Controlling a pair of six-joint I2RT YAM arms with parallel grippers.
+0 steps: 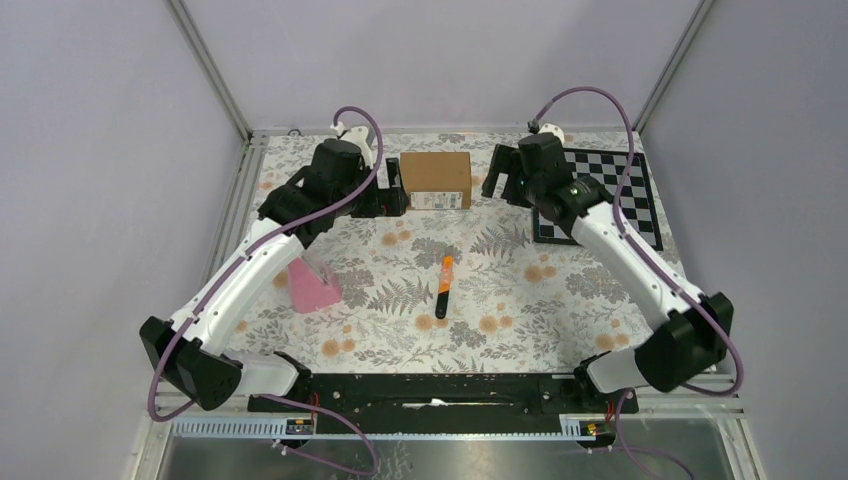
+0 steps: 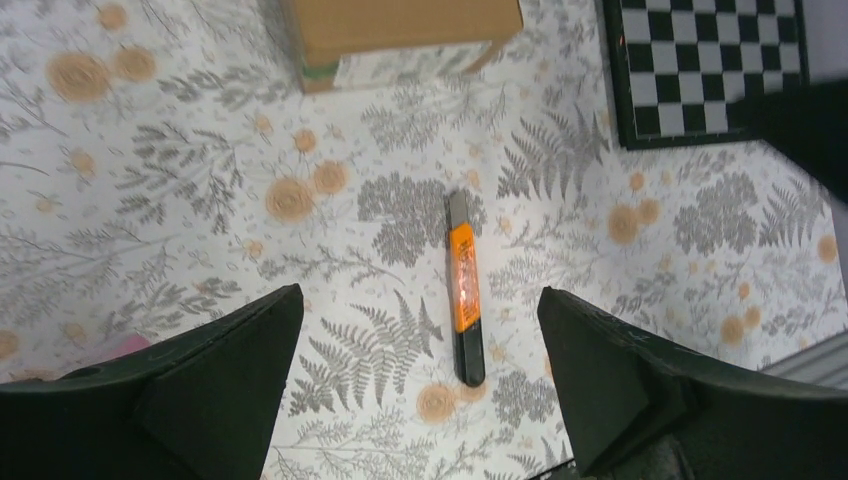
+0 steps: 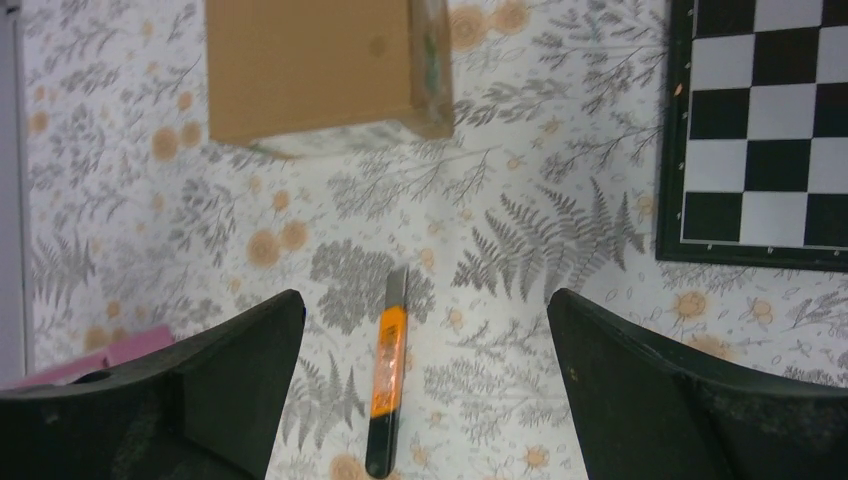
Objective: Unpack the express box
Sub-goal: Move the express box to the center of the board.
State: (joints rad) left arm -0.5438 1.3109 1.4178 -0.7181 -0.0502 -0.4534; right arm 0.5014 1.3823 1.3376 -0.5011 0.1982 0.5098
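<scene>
The express box [image 1: 435, 178] is a small brown carton with a white label on its near side, closed, at the back middle of the table. It shows at the top of the left wrist view [image 2: 400, 30] and of the right wrist view [image 3: 310, 70]. My left gripper [image 1: 388, 195] is open and empty just left of the box, raised off the table; in its own view the left gripper [image 2: 417, 300] has wide-apart jaws. My right gripper [image 1: 498, 172] is open and empty just right of the box, also seen in the right wrist view [image 3: 425, 300].
An orange-and-black cutter [image 1: 444, 286] lies mid-table, also in the wrist views [image 2: 464, 290] [image 3: 385, 395]. A pink wedge [image 1: 312, 288] sits at the left under my left arm. A checkerboard [image 1: 605, 195] lies back right. Metal frame rails edge the table.
</scene>
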